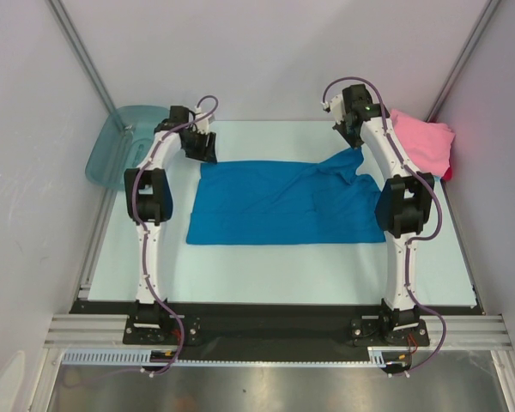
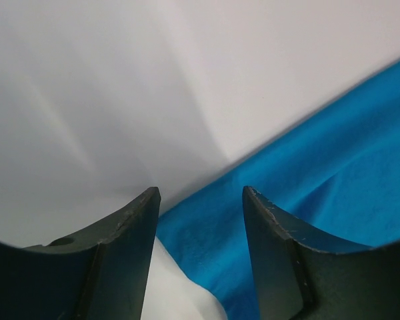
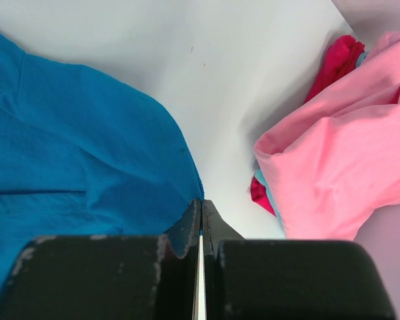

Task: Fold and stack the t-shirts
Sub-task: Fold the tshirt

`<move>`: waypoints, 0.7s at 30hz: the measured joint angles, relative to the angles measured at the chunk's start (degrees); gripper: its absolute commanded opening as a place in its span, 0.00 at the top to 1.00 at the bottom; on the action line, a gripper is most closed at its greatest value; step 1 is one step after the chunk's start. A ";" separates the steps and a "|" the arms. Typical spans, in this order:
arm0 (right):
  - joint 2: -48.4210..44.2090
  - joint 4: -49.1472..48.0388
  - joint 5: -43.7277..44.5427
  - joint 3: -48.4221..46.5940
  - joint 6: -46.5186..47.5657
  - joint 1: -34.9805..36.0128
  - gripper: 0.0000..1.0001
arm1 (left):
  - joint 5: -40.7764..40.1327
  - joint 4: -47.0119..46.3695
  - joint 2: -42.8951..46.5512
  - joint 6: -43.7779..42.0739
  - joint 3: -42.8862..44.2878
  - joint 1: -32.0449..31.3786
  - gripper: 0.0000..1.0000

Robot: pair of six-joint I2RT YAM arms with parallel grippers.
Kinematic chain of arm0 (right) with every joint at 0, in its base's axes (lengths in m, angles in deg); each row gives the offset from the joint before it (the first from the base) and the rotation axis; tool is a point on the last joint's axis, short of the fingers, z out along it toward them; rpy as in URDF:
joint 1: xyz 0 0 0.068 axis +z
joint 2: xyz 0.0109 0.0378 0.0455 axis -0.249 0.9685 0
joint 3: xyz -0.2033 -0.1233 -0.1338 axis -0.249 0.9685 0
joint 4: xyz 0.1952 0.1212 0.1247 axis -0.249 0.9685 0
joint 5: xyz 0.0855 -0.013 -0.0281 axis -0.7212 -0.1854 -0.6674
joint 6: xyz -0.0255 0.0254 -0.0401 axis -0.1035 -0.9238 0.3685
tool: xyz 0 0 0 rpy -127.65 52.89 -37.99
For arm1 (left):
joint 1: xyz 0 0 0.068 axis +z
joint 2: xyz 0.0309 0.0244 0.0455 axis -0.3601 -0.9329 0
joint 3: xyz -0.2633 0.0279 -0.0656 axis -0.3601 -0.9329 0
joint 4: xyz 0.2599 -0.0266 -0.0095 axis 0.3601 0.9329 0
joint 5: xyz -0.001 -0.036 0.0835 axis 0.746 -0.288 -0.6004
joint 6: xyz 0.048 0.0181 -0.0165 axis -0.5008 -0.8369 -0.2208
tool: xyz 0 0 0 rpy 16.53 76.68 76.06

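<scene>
A bright blue t-shirt (image 1: 275,202) lies spread across the middle of the table. Its far right corner is drawn up to my right gripper (image 1: 357,148). In the right wrist view that gripper (image 3: 201,203) is shut, with the edge of the blue t-shirt (image 3: 73,147) pinched at its tips. My left gripper (image 1: 206,154) hangs open over the shirt's far left corner. In the left wrist view the blue cloth (image 2: 320,187) lies under and between the fingers of the left gripper (image 2: 201,193), which hold nothing. A pink t-shirt (image 1: 425,142) sits crumpled at the far right.
Red cloth (image 3: 337,60) and a light blue edge (image 3: 261,180) show under the pink t-shirt (image 3: 340,160). A translucent teal tub (image 1: 120,142) leans at the table's far left corner. Enclosure walls stand close on both sides.
</scene>
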 measured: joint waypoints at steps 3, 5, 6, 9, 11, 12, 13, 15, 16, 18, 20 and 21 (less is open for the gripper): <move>0.07 0.04 0.02 -0.09 0.00 0.02 1.00 | -0.85 -0.46 0.00 0.00 0.00 0.20 0.41; 0.15 0.04 0.00 -0.17 0.00 0.04 1.00 | -1.31 -0.55 0.00 0.00 0.00 0.28 0.41; 0.20 0.04 0.02 -0.17 0.00 0.04 1.00 | -1.68 -0.63 0.00 0.00 0.00 0.31 0.41; 0.33 0.04 0.02 -0.20 0.00 0.07 1.00 | -2.19 -0.85 0.00 -0.02 0.00 0.35 0.41; 0.48 0.07 0.00 -0.20 0.00 0.09 1.00 | -2.47 -0.90 0.00 -0.02 0.00 0.39 0.41; 0.55 0.07 0.00 -0.17 0.00 0.11 1.00 | -2.64 -0.94 0.00 -0.02 0.00 0.44 0.41; 0.66 0.07 0.02 -0.20 0.00 0.13 1.00 | -2.73 -0.96 0.00 -0.02 0.00 0.50 0.41; 0.83 0.07 0.00 -0.20 0.00 0.17 1.00 | -3.10 -1.14 0.00 -0.04 -0.04 0.63 0.42; 0.87 0.11 0.00 -0.20 0.00 0.20 1.00 | -3.17 -1.29 0.00 -0.07 -0.15 0.74 0.42; 0.92 0.20 0.00 -0.22 0.02 0.24 1.00 | -3.17 -1.64 0.00 -0.11 -0.35 0.96 0.42; 0.96 0.22 0.00 -0.44 0.02 0.26 1.00 | -3.15 -2.08 0.22 -0.11 -0.83 1.16 0.42; 0.96 0.22 0.00 -0.52 0.02 0.26 1.00 | -3.13 -2.38 0.37 -0.15 -1.22 1.25 0.42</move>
